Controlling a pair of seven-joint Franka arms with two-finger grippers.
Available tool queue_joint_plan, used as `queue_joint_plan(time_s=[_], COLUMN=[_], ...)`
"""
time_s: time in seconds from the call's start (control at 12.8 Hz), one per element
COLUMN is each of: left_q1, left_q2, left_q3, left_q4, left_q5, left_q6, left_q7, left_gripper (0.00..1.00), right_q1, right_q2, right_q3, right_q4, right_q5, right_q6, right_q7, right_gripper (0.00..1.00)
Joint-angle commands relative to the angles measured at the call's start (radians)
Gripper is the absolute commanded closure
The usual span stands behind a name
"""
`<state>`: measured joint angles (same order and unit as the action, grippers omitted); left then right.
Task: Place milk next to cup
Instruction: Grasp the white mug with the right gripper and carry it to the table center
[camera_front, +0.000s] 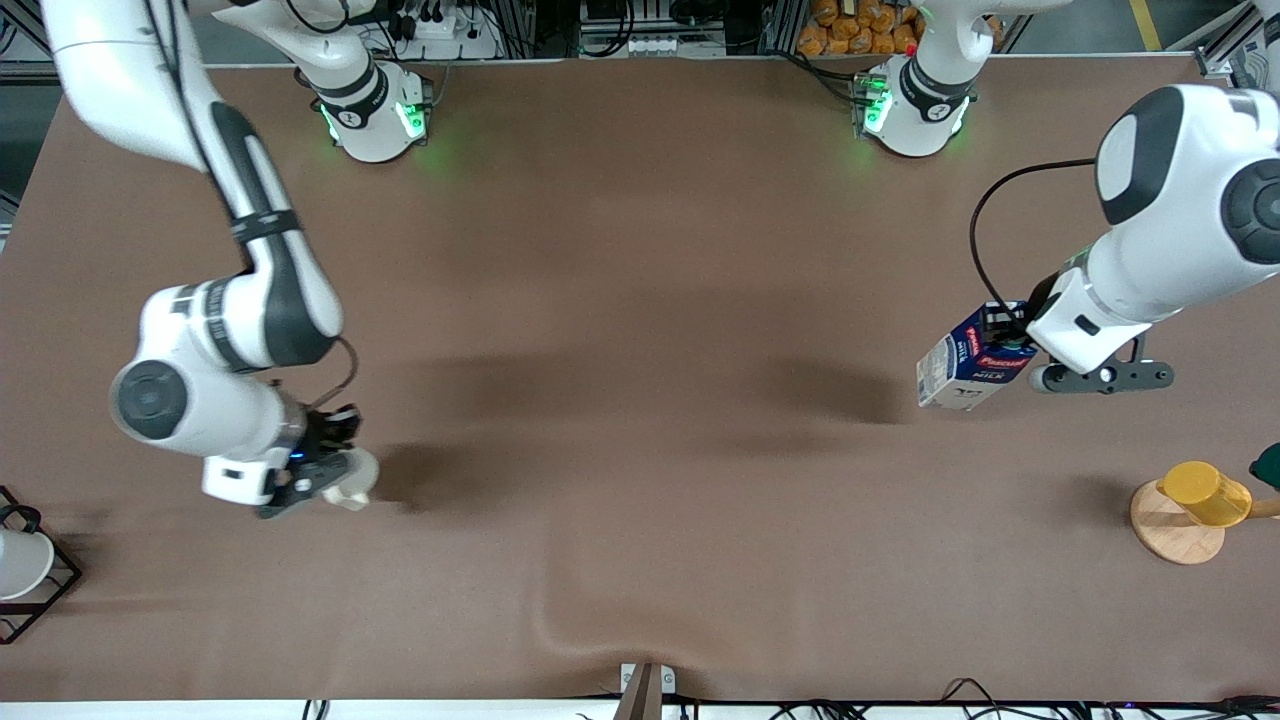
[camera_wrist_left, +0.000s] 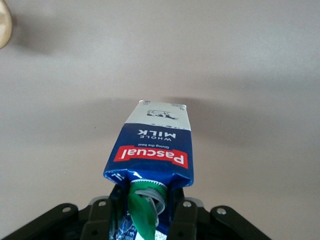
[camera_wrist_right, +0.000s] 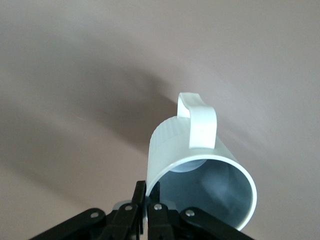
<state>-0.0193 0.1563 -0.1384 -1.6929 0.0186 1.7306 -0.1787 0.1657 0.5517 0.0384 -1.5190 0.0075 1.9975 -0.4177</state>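
The milk (camera_front: 972, 361) is a dark blue and white carton with a red label band. My left gripper (camera_front: 1012, 335) is shut on its top and holds it tilted above the table, toward the left arm's end. In the left wrist view the carton (camera_wrist_left: 155, 145) points away from my left gripper (camera_wrist_left: 146, 212), with the green cap (camera_wrist_left: 145, 210) between the jaws. The cup (camera_front: 352, 482) is a cream-white mug. My right gripper (camera_front: 332, 470) is shut on its rim and holds it tilted above the table, toward the right arm's end. In the right wrist view the cup (camera_wrist_right: 200, 160) shows its handle and grey inside, with my right gripper (camera_wrist_right: 150, 194) pinching the wall.
A yellow cup (camera_front: 1205, 492) lies on a round wooden disc (camera_front: 1172, 535) near the left arm's end, with a dark green object (camera_front: 1268, 465) beside it. A white cup in a black wire frame (camera_front: 20, 565) stands at the right arm's end. The brown table (camera_front: 640, 400) lies between the arms.
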Motion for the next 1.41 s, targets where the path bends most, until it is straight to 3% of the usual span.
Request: queue_joint_plan(time_s=[0.0,0.31,0.62,1.33], left_q1=[0.013,0.007,0.001,-0.004], left_q2=[-0.004,-0.020,-0.023,-0.003], left_q3=[-0.004,-0.007,-0.018,-0.047], left_q4=[0.029,0.030,0.050,0.059], left_q5=[-0.003,-0.002,-0.003,-0.005], left_q6=[-0.042,-0.043,-0.049,-0.089], left_q7=[0.008,0.008,0.002,-0.005], left_gripper=[0.75,0.75,0.76,0.76], right_q1=[0.154,0.337,0.448,0.483], right_q2=[0.007,0.074,0.103,0.125], right_q3=[-0.011,-0.011,-0.012,-0.015], right_q4=[0.043,0.078,0.106,0.053], right_q5=[0.006,0.005,-0.006,-0.007], right_q6=[-0.003,0.119,0.119,0.044], right_q7=[-0.004,-0.001,0.005,0.417], right_gripper=[1.00,1.00,1.00,1.00])
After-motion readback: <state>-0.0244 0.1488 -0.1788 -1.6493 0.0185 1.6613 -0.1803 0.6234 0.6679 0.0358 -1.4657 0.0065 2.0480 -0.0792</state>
